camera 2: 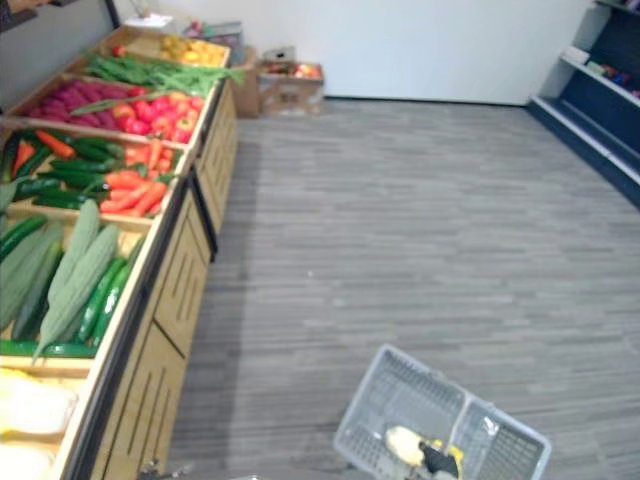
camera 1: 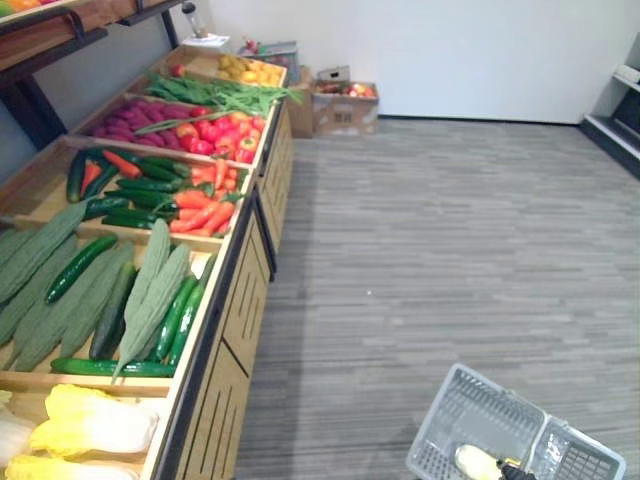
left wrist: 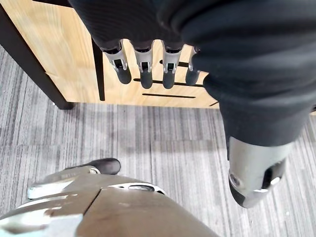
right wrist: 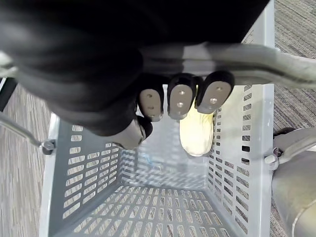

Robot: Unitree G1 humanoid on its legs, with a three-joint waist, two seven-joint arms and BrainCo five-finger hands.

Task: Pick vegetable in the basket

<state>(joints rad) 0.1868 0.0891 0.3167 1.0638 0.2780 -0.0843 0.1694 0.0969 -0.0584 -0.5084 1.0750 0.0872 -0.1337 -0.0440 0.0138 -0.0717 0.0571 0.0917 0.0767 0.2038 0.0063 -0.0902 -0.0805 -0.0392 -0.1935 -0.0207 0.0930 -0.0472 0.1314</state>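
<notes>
Fingers of right hand hold one basket with one vegetable.

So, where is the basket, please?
The basket hangs at the lower right of the eye views, over the carpet, its handle in the right hand.

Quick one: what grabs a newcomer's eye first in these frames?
The long wooden produce stand on the robot's left, its compartments bright with red peppers, carrots and cucumbers. Then the grey basket at lower right, its handle gripped by the right hand, one pale yellow vegetable inside.
</notes>
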